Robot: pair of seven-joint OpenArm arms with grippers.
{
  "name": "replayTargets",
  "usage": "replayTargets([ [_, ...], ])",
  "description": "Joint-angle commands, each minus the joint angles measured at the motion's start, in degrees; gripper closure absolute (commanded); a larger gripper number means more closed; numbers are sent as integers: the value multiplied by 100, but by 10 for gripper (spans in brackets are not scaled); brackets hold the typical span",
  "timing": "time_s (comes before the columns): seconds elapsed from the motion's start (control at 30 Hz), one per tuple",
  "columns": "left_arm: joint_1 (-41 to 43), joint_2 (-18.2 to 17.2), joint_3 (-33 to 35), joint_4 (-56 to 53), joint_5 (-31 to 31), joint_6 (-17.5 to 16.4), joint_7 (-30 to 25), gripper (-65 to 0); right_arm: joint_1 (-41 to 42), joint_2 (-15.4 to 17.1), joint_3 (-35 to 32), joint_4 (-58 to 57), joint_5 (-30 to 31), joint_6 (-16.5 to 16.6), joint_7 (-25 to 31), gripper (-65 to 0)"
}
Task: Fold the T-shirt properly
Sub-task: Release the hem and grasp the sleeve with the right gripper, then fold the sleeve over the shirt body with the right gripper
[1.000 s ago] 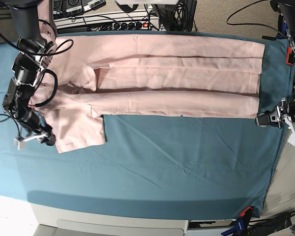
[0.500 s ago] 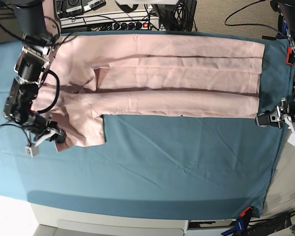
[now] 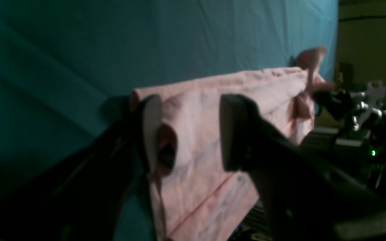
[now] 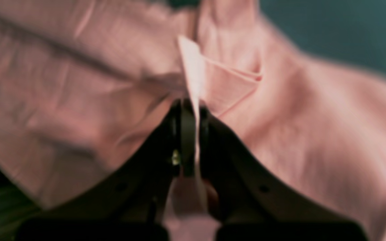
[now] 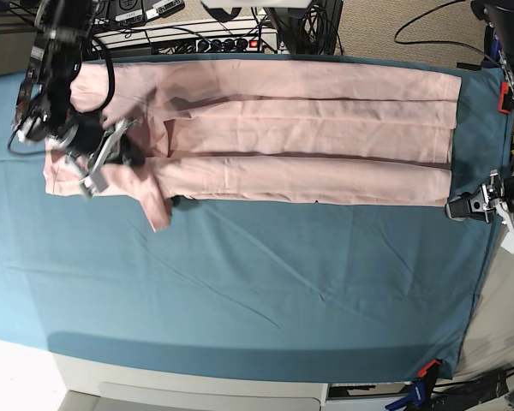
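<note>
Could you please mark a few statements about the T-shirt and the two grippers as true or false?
1. The right gripper is shut on a fold of the T-shirt. True.
2. The left gripper grips the shirt's hem. False: its fingers stand apart beside the hem, closed on nothing.
3. The shirt lies on a teal cloth. True.
4. The shirt is crumpled in a ball. False: it lies stretched out in long lengthwise folds.
5. The right gripper is at the sleeve end of the shirt. True.
</note>
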Motion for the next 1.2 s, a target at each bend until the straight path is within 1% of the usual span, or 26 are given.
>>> replayTargets([
  [0.0,-138,-142,-28,79,-136,-8,-16,-296,-81,105,46,197,144,24,105,0],
  [0.13,-138,-140,-28,79,-136,-8,-16,-296,-511,105,46,498,251,22,42,0],
  [0.23,-138,-140,-31,79,-136,-8,-16,-296,-715,103,46,640,638,139,-146,0],
  [0.3,-138,-140,-28,79,-136,-8,-16,-296,-791,72,46,654,870,139,-197,0],
  [0.43,-138,-140,-28,79,-136,-8,-16,-296,-844,-153,46,654,1353,139,-404,0],
  [0.57,-136,-142,-28,79,-136,-8,-16,-296,-846,-437,46,654,1862,139,-841,0],
  [0.63,-138,-142,-28,79,-136,-8,-16,-296,-874,-463,44,654,2107,139,-860,0],
  [0.8,-138,-142,-28,79,-136,-8,-16,-296,-1128,-422,46,654,2184,139,-860,0],
  [0.83,-138,-142,-28,79,-136,-8,-16,-296,-1189,-409,48,654,2179,139,-860,-74],
  [0.87,-138,-142,-31,79,-136,-8,-16,-296,-1248,-393,52,654,2181,139,-860,-167],
  [0.9,-138,-144,-28,79,-136,-8,-16,-296,-1300,-376,52,654,2181,139,-860,-245],
  [0.93,-138,-144,-28,79,-136,-8,-16,-296,-1351,-348,52,654,2181,139,-860,-289],
  [1.1,-136,-195,-28,79,-136,-8,-16,-296,-1397,-164,122,654,2205,139,-860,-294],
  [1.17,-136,-260,-31,79,-136,-8,-16,-296,-1399,-98,286,686,2371,139,-860,-294],
])
